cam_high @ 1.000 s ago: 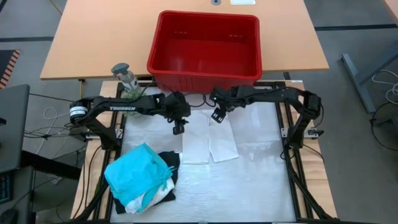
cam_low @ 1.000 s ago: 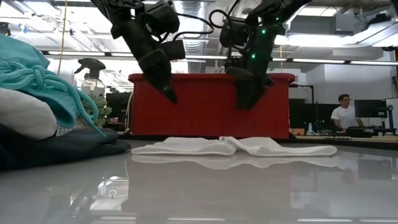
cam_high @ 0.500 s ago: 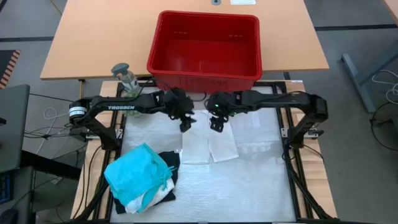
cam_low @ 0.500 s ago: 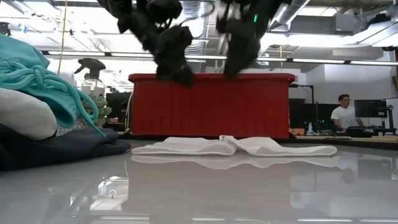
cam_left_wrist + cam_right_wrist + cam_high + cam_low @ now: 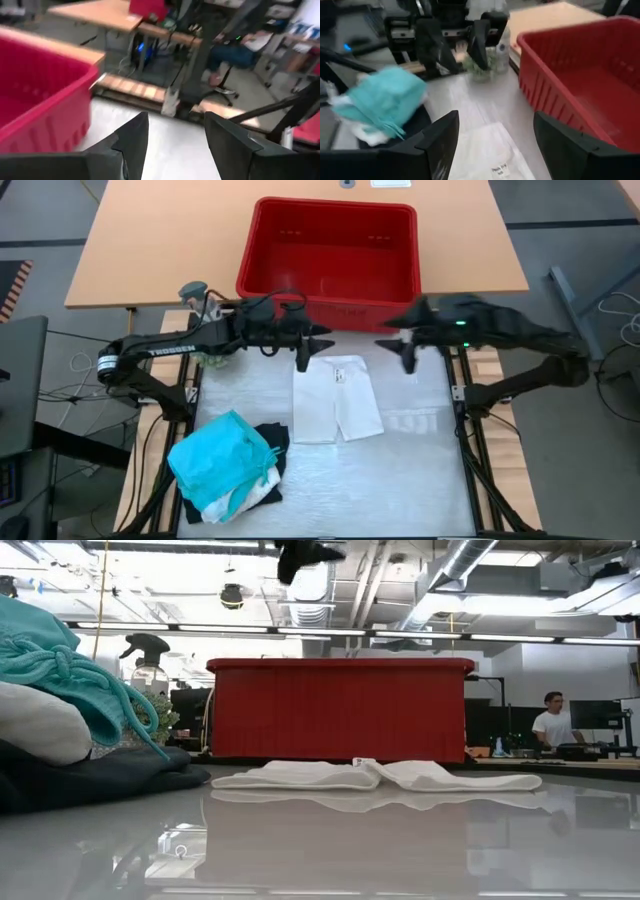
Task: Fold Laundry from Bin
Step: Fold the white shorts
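Red bin [image 5: 330, 255] sat at the far side of the table, its near wall level with both raised grippers; from above I saw nothing inside it. A white garment [image 5: 335, 398] lay flat on the glossy mat [image 5: 420, 470] just in front of the bin, spread out as shorts, legs toward the near side, with a small tag showing near its far edge; in the low view it read as a thin, flat layer [image 5: 375, 776]. The other laundry was piled at the near left corner: a teal piece [image 5: 222, 457] on top, black cloth [image 5: 272, 442] under it, a bit of white poking out at the near edge. Left gripper [image 5: 305, 352] hung above the garment's far left corner, fingers [image 5: 132, 140] apart with nothing between them. Right gripper [image 5: 405, 352] hung off to the right of the garment, above the mat, jaws spread wide and empty in its wrist view, fingers [image 5: 440, 142] well separated. Neither touched cloth. A spray bottle [image 5: 200, 298] and small plant stood by the left arm's base, beside the bin. I noted a seated person [image 5: 550, 725] far back in the room.
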